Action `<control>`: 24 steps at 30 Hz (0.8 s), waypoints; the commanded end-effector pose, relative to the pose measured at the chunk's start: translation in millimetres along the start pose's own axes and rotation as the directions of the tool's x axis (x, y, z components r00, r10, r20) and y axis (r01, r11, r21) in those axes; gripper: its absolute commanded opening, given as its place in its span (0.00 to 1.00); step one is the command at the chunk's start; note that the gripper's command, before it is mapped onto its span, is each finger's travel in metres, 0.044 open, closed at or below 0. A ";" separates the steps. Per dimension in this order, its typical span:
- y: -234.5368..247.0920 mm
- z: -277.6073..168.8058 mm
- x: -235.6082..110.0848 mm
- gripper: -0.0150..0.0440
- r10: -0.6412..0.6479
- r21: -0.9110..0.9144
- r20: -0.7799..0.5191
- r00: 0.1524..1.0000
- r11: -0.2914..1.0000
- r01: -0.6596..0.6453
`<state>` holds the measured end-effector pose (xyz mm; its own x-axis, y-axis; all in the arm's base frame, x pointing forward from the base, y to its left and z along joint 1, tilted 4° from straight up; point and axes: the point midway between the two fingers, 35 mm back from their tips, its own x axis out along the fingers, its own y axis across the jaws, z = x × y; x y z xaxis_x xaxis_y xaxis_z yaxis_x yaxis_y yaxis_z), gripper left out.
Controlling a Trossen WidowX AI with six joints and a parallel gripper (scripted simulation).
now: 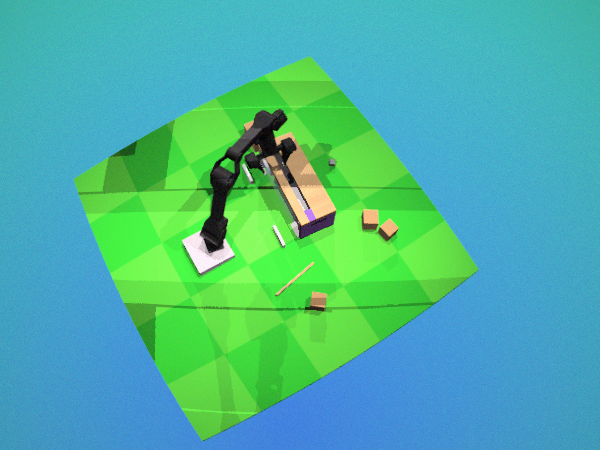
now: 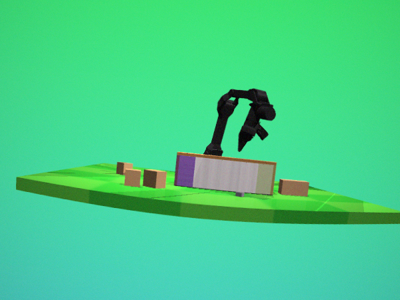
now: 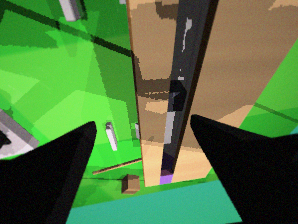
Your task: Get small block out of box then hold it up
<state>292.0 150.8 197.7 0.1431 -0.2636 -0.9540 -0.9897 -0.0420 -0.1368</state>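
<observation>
The long box [image 1: 316, 191] [image 2: 227, 175] [image 3: 240, 75] has a tan top with a dark slot running along it and a purple end [image 1: 311, 215] [image 2: 184, 171]. My gripper [image 1: 281, 169] [image 2: 241, 149] [image 3: 144, 122] is open and empty. It hangs a little above the box's top, over the slot near the end away from the purple one. In the wrist view the slot shows a dark lump [image 3: 176, 93] and a pale grey strip [image 3: 170, 127]; I cannot tell which is the block. A small grey block [image 1: 332, 162] [image 2: 240, 194] lies on the table beside the box's long side.
Tan cubes [image 1: 370, 218] [image 1: 388, 228] [image 1: 318, 300] [image 3: 131, 184] lie on the table. A larger tan block [image 2: 293, 187] stands past the box's non-purple end. Two white bars [image 1: 278, 235] [image 1: 247, 172] [image 3: 111, 135] lie between the box and the arm's white base [image 1: 207, 255], and a thin wooden stick lies out past the box's purple end.
</observation>
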 end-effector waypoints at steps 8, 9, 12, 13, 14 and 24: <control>1.5 3.8 11.3 0.93 0.008 -0.017 -0.012 1.000 1.000 -0.008; 1.5 4.6 12.8 0.93 0.009 -0.017 -0.013 1.000 1.000 -0.009; 1.7 7.0 17.2 0.93 0.011 -0.018 -0.014 1.000 1.000 -0.011; 1.7 7.8 18.6 0.93 0.011 -0.019 -0.015 1.000 1.000 -0.012; 1.8 8.6 20.1 0.93 0.012 -0.019 -0.015 1.000 1.000 -0.012; 3.0 16.3 34.8 0.93 0.018 -0.022 -0.019 1.000 1.000 -0.019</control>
<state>294.3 156.9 166.8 0.1303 -0.2761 -0.9523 -0.9912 -0.0601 -0.1182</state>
